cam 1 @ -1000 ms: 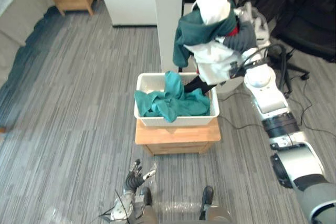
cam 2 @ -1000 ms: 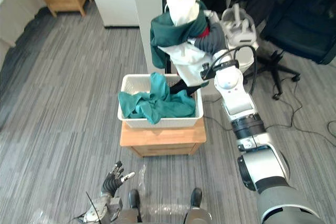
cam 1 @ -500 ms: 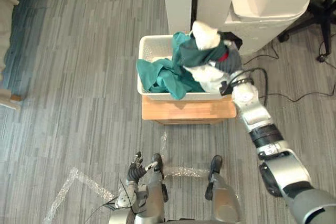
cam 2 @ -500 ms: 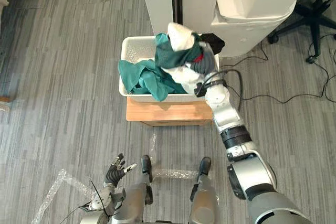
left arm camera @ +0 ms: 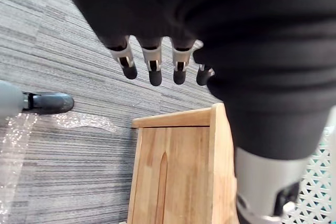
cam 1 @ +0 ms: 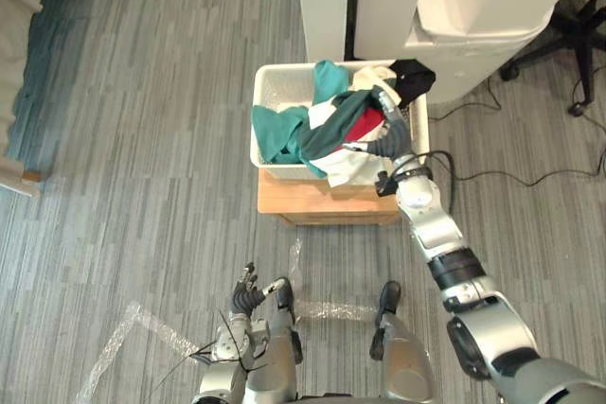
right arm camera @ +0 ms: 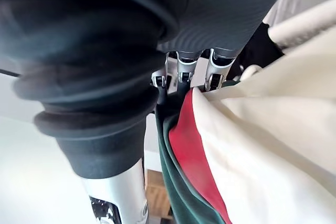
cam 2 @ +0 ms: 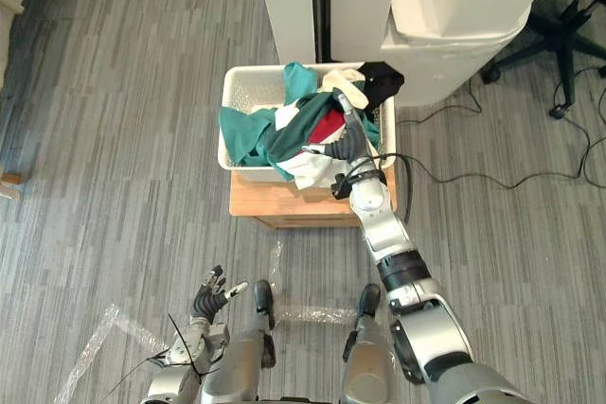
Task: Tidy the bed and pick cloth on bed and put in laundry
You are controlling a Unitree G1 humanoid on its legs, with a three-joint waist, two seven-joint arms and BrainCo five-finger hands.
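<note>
The white laundry basket [cam 1: 276,90] sits on a small wooden bench [cam 1: 327,203] at 12 o'clock from the robot. It is piled high with clothes [cam 1: 327,134]: green, white, red and black ones. So the cloth is in the basket now, with the right hand [cam 1: 385,136] pushed into the pile on its 3 o'clock side. The fingers of that hand are open, so it has let go.

A white bit [cam 1: 346,169] hangs over the basket's rim at 6 o'clock, and a teal bit [cam 1: 275,130] droops at 9 o'clock.

The left hand [cam 1: 248,292] hangs low at 7 o'clock, near the floor. Its fingers [left arm camera: 152,66] are straight and apart, and they hold nothing.

I think this is the drop-off step: putting the clothes into the laundry. It looks almost done. Next, the right hand needs to lift straight up and out. It should go slowly, so no cloth snags and gets pulled back out. The hanging white bit may need a push inside.
</note>
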